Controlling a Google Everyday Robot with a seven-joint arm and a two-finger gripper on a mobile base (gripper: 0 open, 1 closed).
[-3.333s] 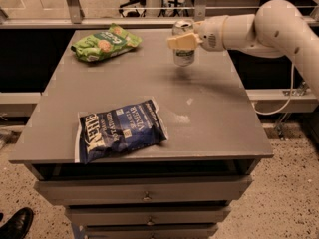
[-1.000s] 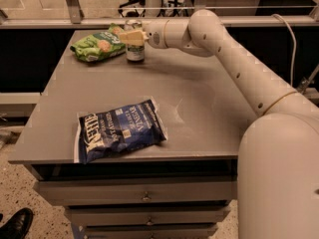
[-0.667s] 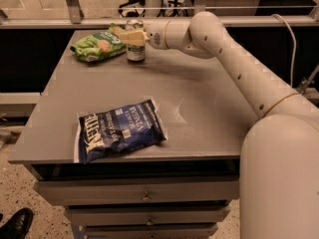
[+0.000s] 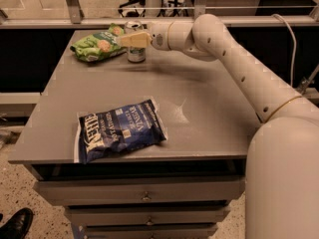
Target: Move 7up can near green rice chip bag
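The 7up can (image 4: pixel 135 54) stands upright on the grey table (image 4: pixel 209 88) at the back left. It is just right of the green rice chip bag (image 4: pixel 97 44), close to it or touching it. My gripper (image 4: pixel 132 39) is at the can, across its upper front, with the white arm (image 4: pixel 239 63) reaching in from the right. The can's silver top shows just above the gripper.
A larger dark-blue chip bag (image 4: pixel 119 129) lies flat near the table's front left. Drawers (image 4: pixel 144 195) sit under the tabletop. A railing (image 4: pixel 75 6) runs behind the table. A black shoe (image 4: pixel 15 223) is on the floor at the lower left.
Since 3.3 s ago the arm has carried the can from the back right to beside the green bag. Over the last second the can has stayed put there.
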